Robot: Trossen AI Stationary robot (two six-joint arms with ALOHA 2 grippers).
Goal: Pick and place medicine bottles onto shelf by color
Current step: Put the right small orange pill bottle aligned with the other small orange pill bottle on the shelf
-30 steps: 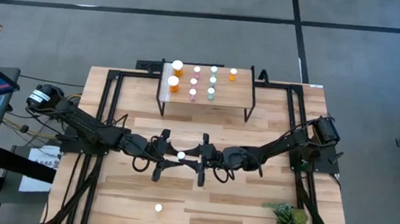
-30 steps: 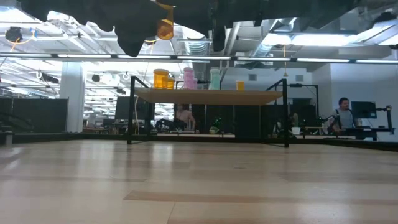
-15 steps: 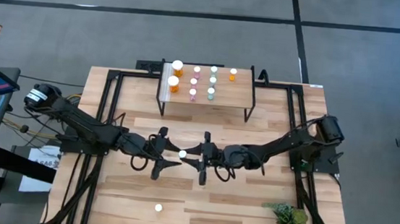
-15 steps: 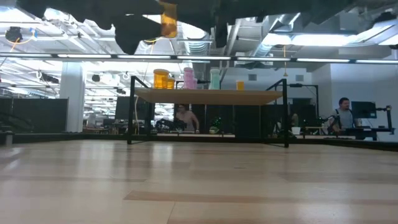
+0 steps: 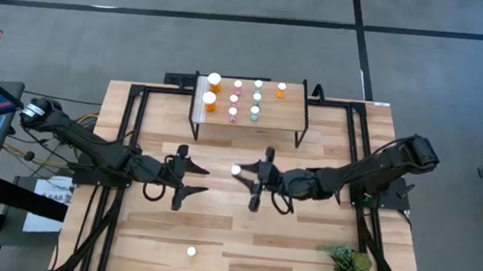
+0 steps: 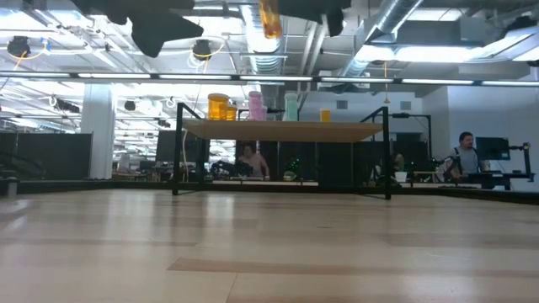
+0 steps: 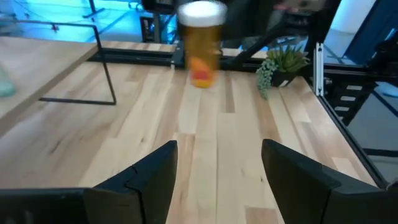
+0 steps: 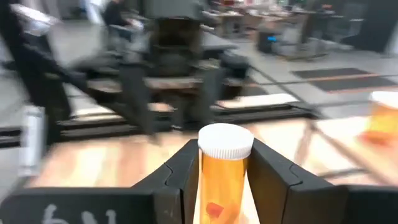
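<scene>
While right gripper (image 8: 224,180) clamps orange bottle (image 8: 224,171) | left gripper (image 7: 217,174) spread, empty

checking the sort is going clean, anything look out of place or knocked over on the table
Nothing looks spilled or tipped. One white-capped bottle sits alone near the table's front edge, far from the shelf where the other bottles stand in rows. The right gripper holds an orange bottle upright above the table; the left gripper is open and empty.

No readable text.
Pale marks on right wrist mount (image 8: 59,214) look like characters, too cut off to read.
</scene>
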